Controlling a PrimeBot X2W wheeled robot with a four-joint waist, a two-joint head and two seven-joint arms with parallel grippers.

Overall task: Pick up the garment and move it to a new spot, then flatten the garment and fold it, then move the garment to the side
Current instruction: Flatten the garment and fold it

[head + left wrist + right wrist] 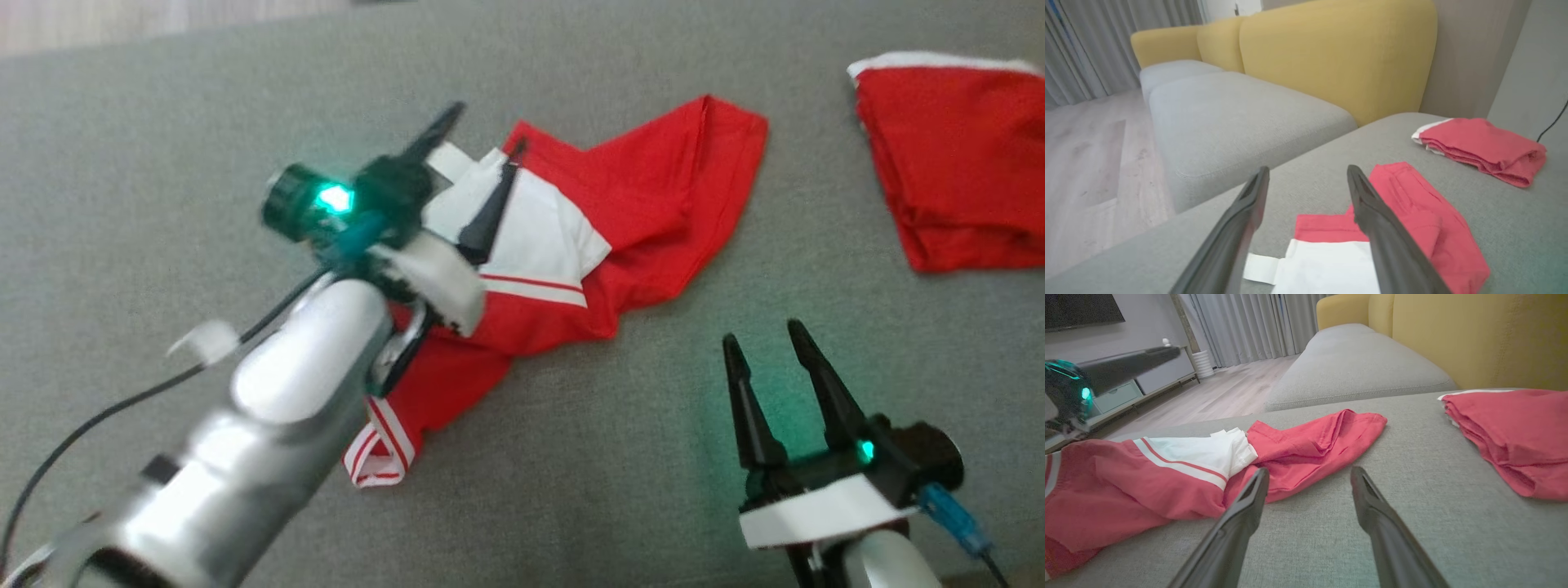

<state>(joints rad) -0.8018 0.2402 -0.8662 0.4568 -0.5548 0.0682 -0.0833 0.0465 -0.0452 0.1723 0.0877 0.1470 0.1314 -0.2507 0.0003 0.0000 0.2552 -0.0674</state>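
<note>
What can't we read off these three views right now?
- Head view: the left forearm covers the left edge of the red-and-white garment, so how it lies there is hidden.
- Head view: the left gripper is blurred. Whether its fingers touch the cloth cannot be told.
- Head and right wrist views: the folded red garment is cut off by the right edge.
- Left wrist view: the bottom edge cuts off the garment's white part.

Head view looks down, wrist views low, all share garment (653, 188)
</note>
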